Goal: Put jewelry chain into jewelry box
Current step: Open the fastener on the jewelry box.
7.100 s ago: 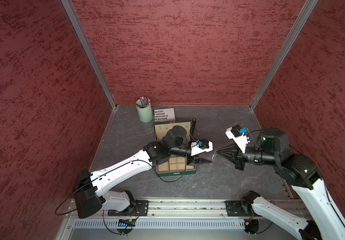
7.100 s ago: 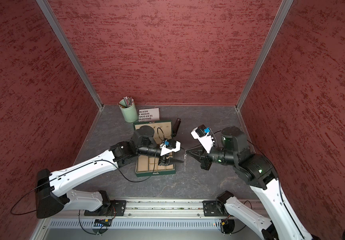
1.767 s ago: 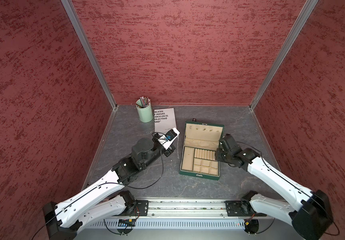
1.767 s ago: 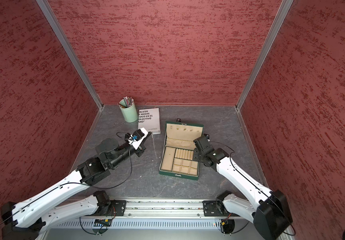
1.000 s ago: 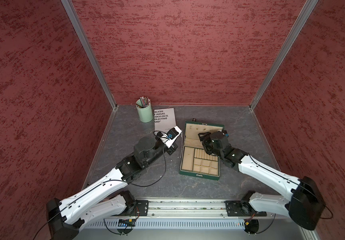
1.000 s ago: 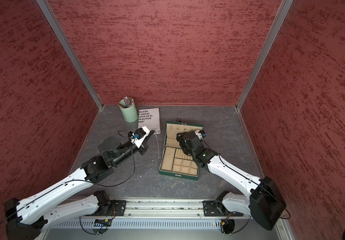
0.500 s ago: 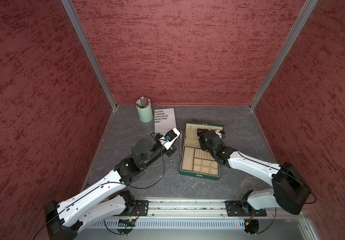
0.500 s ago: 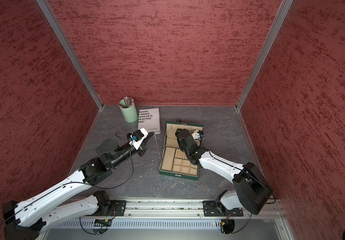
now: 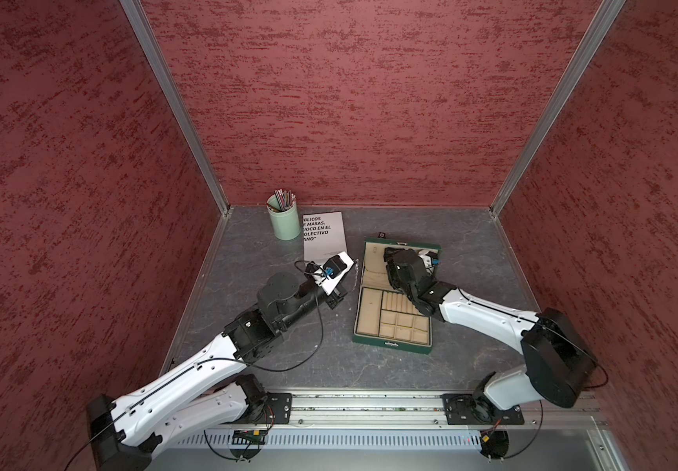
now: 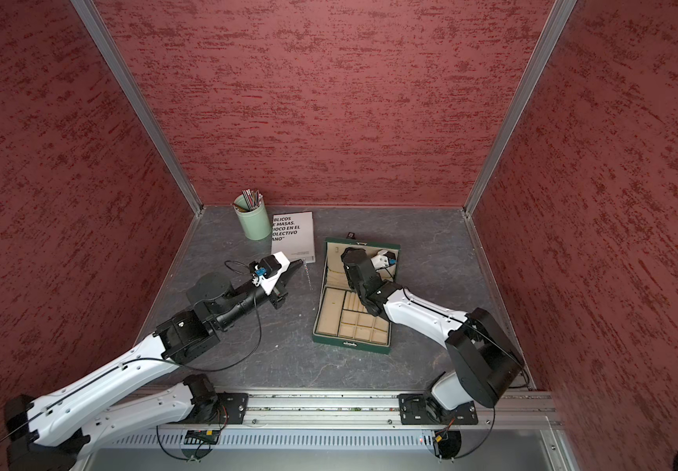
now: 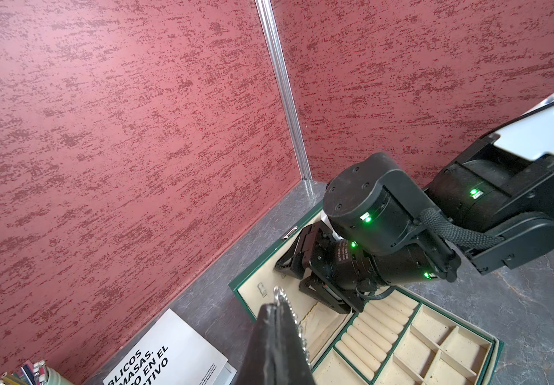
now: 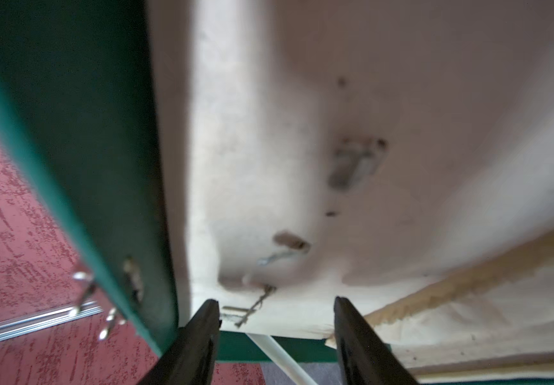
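Observation:
The dark green jewelry box (image 9: 390, 344) (image 10: 349, 346) lies open on the grey floor, its beige-lined lid laid back. The thin silvery jewelry chain (image 9: 356, 278) (image 10: 308, 276) (image 11: 297, 321) dangles from my left gripper (image 9: 352, 262) (image 10: 300, 263) (image 11: 274, 308), which is shut on it just left of the box's lid. My right gripper (image 9: 388, 253) (image 10: 345, 256) (image 12: 275, 316) hovers low over the lid's lining (image 12: 302, 166) near its far corner. Its fingers (image 12: 202, 333) stand apart with nothing held.
A pale green pencil cup (image 9: 284, 223) (image 10: 254, 224) and a white booklet with black lettering (image 9: 325, 240) (image 10: 293, 236) stand at the back left. Red walls close in three sides. A metal rail (image 9: 370, 412) runs along the front.
My right gripper has slid left across the open lid toward its far corner, its jaws opening partway. The left gripper has shut and moved left with the chain hanging.

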Robot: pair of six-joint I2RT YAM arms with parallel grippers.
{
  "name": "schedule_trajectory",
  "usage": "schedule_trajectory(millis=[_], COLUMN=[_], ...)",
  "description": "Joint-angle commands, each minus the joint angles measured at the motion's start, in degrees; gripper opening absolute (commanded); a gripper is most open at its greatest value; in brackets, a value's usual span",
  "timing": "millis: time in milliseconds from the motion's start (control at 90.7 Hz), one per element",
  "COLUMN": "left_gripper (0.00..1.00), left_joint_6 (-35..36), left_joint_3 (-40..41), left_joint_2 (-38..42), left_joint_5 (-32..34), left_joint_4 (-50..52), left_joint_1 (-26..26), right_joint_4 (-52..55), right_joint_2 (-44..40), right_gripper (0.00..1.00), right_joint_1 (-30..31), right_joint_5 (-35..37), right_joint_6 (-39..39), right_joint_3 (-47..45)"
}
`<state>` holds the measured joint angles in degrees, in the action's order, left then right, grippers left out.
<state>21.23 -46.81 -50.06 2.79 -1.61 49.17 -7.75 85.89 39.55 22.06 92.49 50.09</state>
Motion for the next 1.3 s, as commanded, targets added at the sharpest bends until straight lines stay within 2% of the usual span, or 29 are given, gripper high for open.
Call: schedule_trajectory(millis=[0, 375, 1289], left_gripper=[0.0, 0.0, 0.0], left_joint_6=[-0.7, -0.5, -0.5], left_joint_3=[0.6, 0.6, 0.7], left_joint_2=[0.6, 0.5, -0.2], left_joint_5=[-0.8, -1.1, -1.5], left_joint_4=[-1.6, -1.5, -1.3], left_joint_1=[0.0, 0.2, 0.2], right_joint_4=[0.6, -1.1, -4.5], right_joint_2=[0.5, 0.5, 4.5], right_gripper=[0.56, 0.49, 0.45], right_joint_1=[-0.2, -0.9, -0.9], right_joint_5=[1.0, -0.3, -3.5], right_joint_6=[0.5, 0.7, 1.5], right_joint_3=[0.9, -2.8, -7.2])
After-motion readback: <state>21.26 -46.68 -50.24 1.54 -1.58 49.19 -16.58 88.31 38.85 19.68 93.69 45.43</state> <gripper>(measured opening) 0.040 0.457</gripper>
